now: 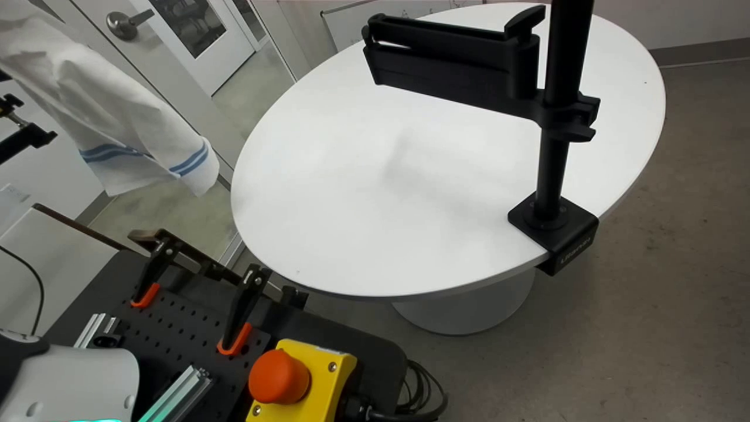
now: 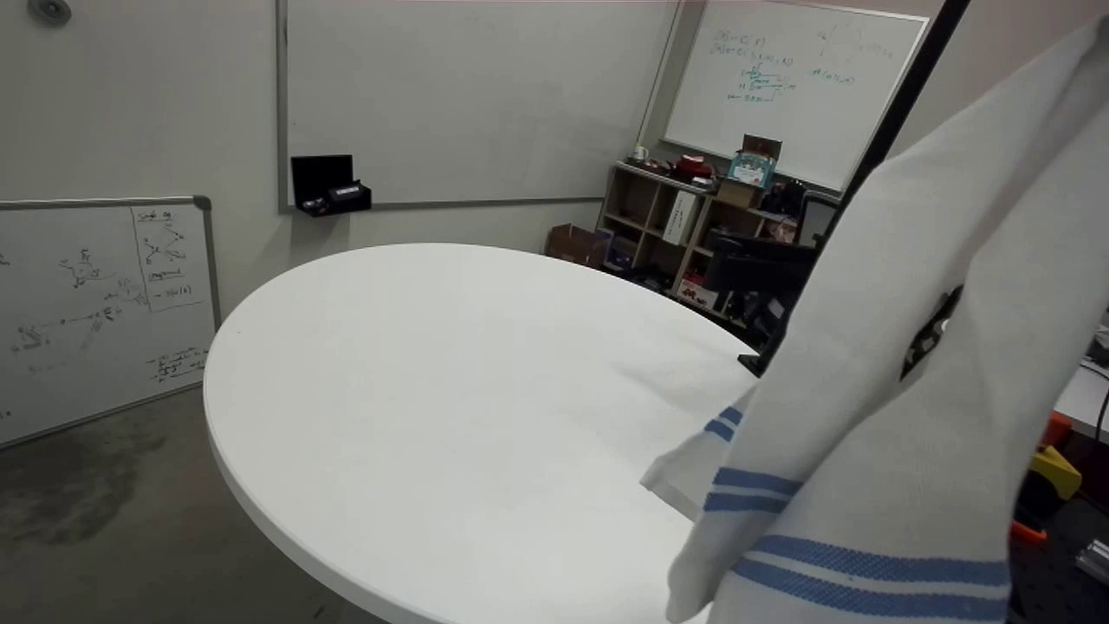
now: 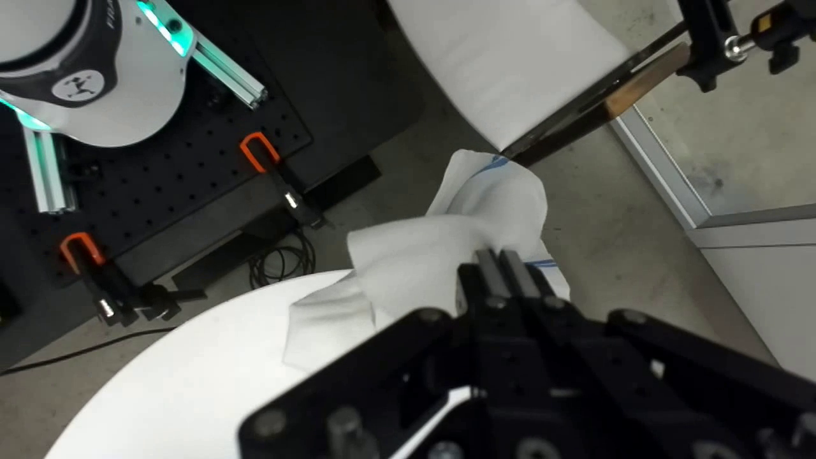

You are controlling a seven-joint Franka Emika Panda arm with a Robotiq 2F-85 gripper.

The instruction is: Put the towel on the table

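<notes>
The towel is white with blue stripes and hangs down in loose folds. It shows at the upper left in an exterior view (image 1: pixel 111 111) and large at the right in an exterior view (image 2: pixel 901 485). In the wrist view the towel (image 3: pixel 414 261) hangs from my gripper (image 3: pixel 500 258), whose fingers are shut on it with a thin gap. The gripper is out of sight in both exterior views. The round white table (image 1: pixel 328 187) also shows in the wrist view (image 3: pixel 191 389). The towel hangs beside and partly over the table's edge; whether it touches the table I cannot tell.
A black stand (image 1: pixel 554 223) is clamped to the table's edge, its arm reaching over the top. A dark robot bench with orange-tipped clamps (image 1: pixel 234 340) and a yellow box with a red button (image 1: pixel 319 375) is near the table. Whiteboards and a shelf (image 2: pixel 658 225) stand behind.
</notes>
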